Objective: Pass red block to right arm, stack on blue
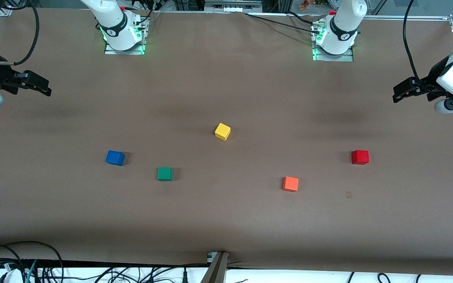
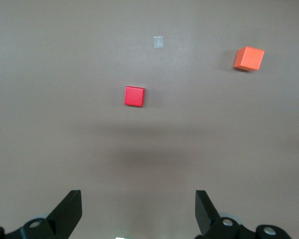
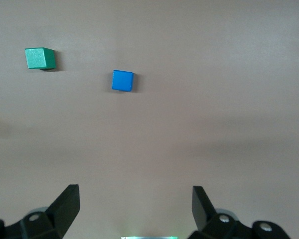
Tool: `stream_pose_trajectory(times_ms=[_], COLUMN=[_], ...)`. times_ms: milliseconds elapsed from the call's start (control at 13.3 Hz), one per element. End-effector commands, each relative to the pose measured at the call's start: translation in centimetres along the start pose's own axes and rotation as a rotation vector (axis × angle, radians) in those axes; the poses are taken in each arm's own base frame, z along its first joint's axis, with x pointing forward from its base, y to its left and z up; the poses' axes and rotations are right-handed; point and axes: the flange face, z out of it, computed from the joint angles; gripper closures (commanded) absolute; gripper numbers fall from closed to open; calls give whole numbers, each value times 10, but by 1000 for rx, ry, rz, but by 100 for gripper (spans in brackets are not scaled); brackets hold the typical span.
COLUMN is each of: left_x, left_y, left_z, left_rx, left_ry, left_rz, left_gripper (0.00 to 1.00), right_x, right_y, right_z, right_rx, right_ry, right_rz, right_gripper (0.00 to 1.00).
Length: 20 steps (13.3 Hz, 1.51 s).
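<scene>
Loose red block (image 1: pixel 360 157), blue (image 1: pixel 115 157).

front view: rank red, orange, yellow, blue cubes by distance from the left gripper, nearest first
From the left gripper, open and raised over the left arm's end of the table:
1. red block, at the left arm's end.
2. orange cube, nearest of the four to the front camera.
3. yellow cube, mid-table, farthest from the camera.
4. blue cube, at the right arm's end.

both arms are glossy white with black joint bands, their bases lit green. each ends in a black gripper, the left gripper (image 1: pixel 397 93) and right gripper (image 1: pixel 47 89), trailing black cables. small red fittings, perhaps buttons, sit near the bases.
</scene>
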Motion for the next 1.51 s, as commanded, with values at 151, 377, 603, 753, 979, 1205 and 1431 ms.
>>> stream_pose_trajectory(times_ms=[151, 377, 603, 753, 979, 1205, 1431], left_x=[-4, -4, -4, -4, -2, -1, 4], left_y=[5, 5, 5, 5, 7, 8, 8], left_z=[-6, -7, -6, -6, -6, -5, 0], left_rx=[-19, -20, -19, -20, -14, -22, -21], left_ry=[9, 12, 11, 14, 21, 22, 22], left_rz=[10, 10, 10, 10, 22, 23, 24], left_gripper=[0, 0, 0, 0, 0, 0, 0], right_x=[-3, -4, -3, -3, -3, -4, -4], right_y=[0, -3, -3, -2, -2, -2, -2], right_z=[-6, -7, -6, -6, -6, -6, -6], right_rx=[17, 16, 16, 16, 16, 16, 16], right_ry=[0, 0, -2, -2, -2, -3, -3], right_rz=[12, 8, 9, 9, 9, 9, 6], right_gripper=[0, 0, 0, 0, 0, 0, 0])
